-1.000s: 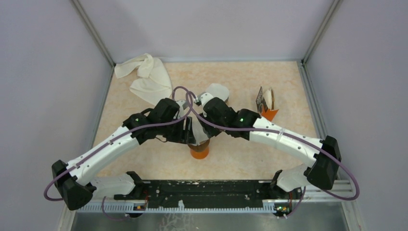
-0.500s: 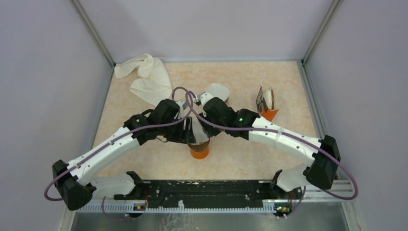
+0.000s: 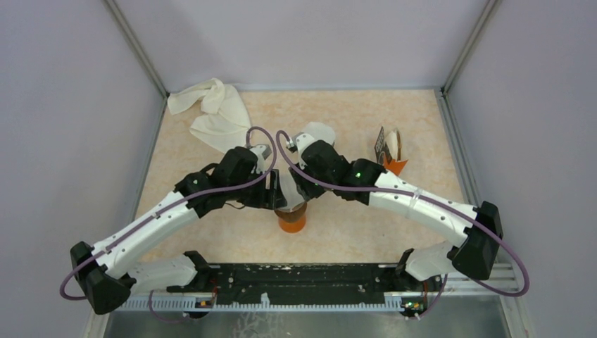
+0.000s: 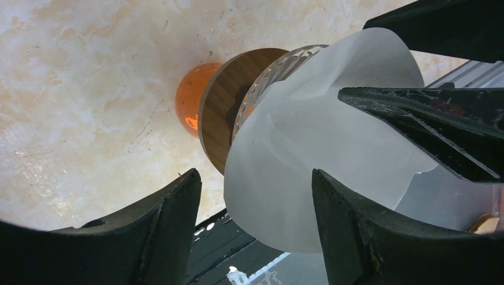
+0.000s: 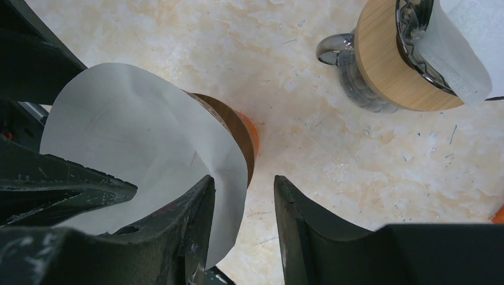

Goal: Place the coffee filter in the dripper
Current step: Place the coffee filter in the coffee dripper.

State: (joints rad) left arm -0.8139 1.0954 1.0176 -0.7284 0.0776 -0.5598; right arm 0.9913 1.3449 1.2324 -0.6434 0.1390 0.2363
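Observation:
The orange dripper [image 3: 291, 222] with a wooden collar [image 4: 224, 116] stands at the table's middle front. A white paper coffee filter [image 3: 288, 186] sits in its top and sticks up out of it, opened into a cone. It also shows in the left wrist view [image 4: 309, 154] and the right wrist view [image 5: 136, 142]. My left gripper [image 3: 272, 197] is open at the filter's left side, and the filter's rim hangs between its fingers [image 4: 169, 225]. My right gripper [image 3: 300, 193] is open at the filter's right side, with one finger [image 5: 196, 225] against the paper.
A second dripper with a wooden collar and its own filter [image 5: 410, 59] stands just behind, seen as a white shape [image 3: 318, 134]. A crumpled white cloth [image 3: 215, 113] lies back left. An orange holder with a dark packet [image 3: 389, 153] stands to the right.
My left arm has drawn slightly back to the left and the two cables have come apart. The right arm shifted a little. The filter stays on the dripper.

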